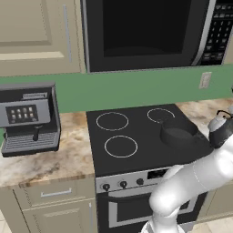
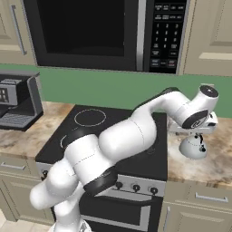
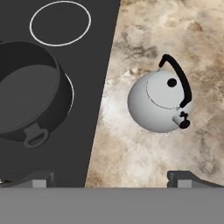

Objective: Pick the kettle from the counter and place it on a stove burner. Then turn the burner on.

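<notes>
Centrally, black cooktop point(image 1: 141, 136) between marbled counter point(image 1: 54, 159) stretches.

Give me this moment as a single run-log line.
phase: approach | hand: open, above kettle | kettle: upright on counter, right of cooktop | pot: on burner

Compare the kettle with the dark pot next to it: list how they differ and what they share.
The kettle is silvery-white; the pot is dark grey. The kettle is a closed dome with a knob lid, a short spout and an arched dark handle; the pot is open-topped and wider, with a small loop handle on its side. The kettle stands on the marbled counter; the pot sits on the black cooktop. Both are round, upright and untouched.
</notes>
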Motion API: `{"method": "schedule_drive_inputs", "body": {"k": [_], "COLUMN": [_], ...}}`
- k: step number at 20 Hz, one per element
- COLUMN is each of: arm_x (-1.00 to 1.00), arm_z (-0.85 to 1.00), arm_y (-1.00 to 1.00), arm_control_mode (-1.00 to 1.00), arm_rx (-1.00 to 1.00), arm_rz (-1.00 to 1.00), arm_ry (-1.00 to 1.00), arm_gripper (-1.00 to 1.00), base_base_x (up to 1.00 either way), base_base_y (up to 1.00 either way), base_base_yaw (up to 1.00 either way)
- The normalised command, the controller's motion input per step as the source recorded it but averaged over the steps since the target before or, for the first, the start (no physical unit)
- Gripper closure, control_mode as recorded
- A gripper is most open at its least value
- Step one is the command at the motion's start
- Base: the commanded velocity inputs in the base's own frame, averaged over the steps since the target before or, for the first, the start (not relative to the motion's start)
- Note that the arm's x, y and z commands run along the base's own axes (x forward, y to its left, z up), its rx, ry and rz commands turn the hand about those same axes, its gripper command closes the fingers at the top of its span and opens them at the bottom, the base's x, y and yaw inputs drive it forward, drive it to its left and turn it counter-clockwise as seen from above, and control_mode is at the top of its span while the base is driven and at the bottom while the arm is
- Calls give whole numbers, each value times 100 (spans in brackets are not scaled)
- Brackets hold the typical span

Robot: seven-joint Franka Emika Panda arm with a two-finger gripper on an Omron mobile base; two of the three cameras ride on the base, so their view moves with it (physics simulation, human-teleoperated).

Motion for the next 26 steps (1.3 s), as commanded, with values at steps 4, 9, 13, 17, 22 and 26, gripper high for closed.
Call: {"method": "schedule_drive_inputs", "body": {"k": [4, 9, 13, 17, 22, 26], "arm_x": [25, 20, 7, 3, 10, 22], "arm_z": [-18, -22, -23, -21, -19, -19], "arm_y": [-6, -1, -5, -10, -8, 0], "arm_control_mode": [-100, -100, -100, -100, -100, -100], "arm_rx": [0, 0, 0, 0, 0, 0], "arm_rz": [4, 3, 2, 1, 1, 1], "arm_ry": [4, 5, 3, 1, 0, 0], "arm_gripper": [-100, -100, -100, -100, -100, -100], "base_base_x": [0, 0, 0, 0, 0, 0], "base_base_y": [0, 0, 0, 0, 0, 0], "base_base_yaw": [0, 0, 0, 0, 0, 0]}}
